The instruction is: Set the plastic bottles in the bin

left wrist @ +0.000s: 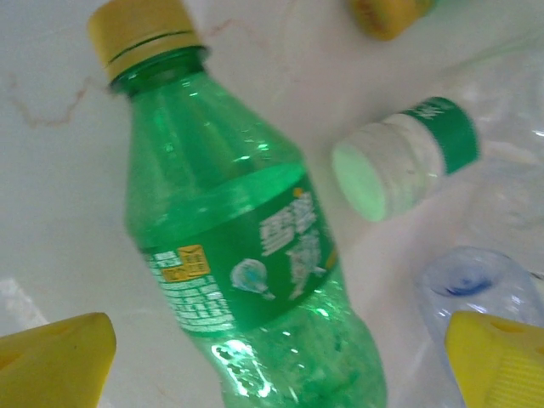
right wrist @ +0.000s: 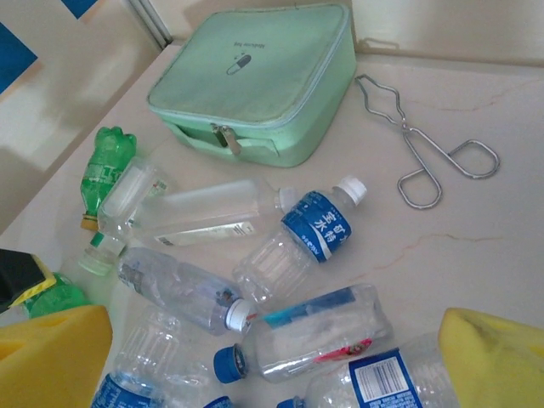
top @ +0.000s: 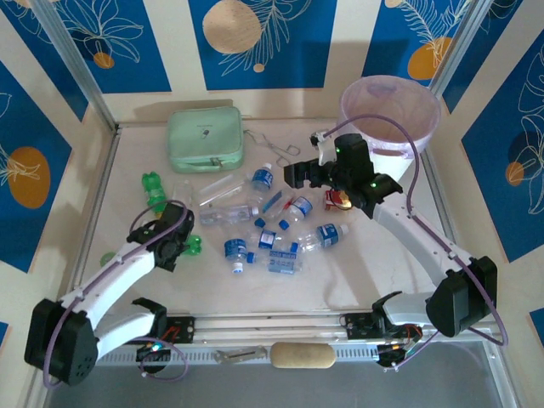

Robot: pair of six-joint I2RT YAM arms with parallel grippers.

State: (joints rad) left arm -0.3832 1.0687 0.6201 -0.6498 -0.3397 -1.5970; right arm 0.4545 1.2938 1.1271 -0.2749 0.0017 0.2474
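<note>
The green bottle [left wrist: 246,255] is gleaming as glossy see-through plastic under a yellow plastic cap [left wrist: 144,34], while the clear bottles [right wrist: 293,242] are showing thin, dented transparent plastic with shiny blue film labels. The mint-green case [right wrist: 263,76] is looking like smooth matt fabric with a metal zip pull, and the tongs [right wrist: 429,157] are glinting as bare wire metal. The counter [right wrist: 493,246] is lying smooth and pale with marble-like veins, the bin [top: 429,127] is wearing a filmy translucent liner, and the left hand [left wrist: 279,340] is showing matt yellow fingers [left wrist: 59,361].
</note>
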